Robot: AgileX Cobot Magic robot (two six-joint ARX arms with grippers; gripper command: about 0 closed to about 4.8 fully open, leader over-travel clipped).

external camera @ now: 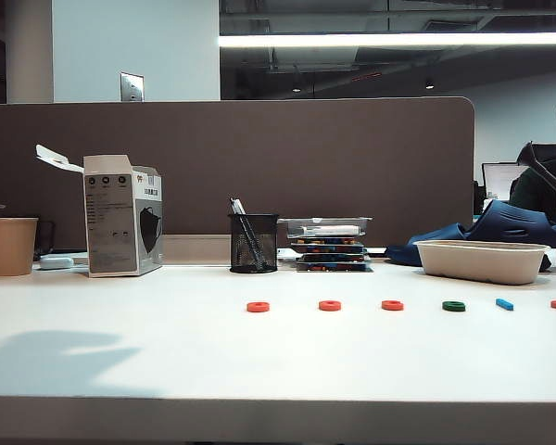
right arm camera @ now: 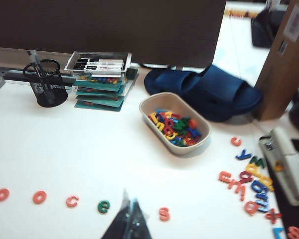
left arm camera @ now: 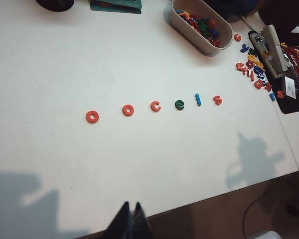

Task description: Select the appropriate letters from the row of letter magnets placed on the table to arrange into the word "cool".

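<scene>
On the smooth white surface (left arm camera: 65, 59) lies the row of letter magnets (left arm camera: 154, 106), small flat plastic pieces: two red-orange rings, a red-orange c (left arm camera: 155, 106), a dark green e (left arm camera: 179, 104), a thin light-blue bar (left arm camera: 198, 99) and a red-orange s (left arm camera: 217, 100). Beyond the row's s end stands an oblong pale tray (right arm camera: 148, 105) heaped with bright letters. The left gripper (left arm camera: 130, 221) hangs over the surface's front edge, its dark jaws pressed together; the right gripper (right arm camera: 128, 221) hovers high above the row, jaws likewise closed and empty.
</scene>
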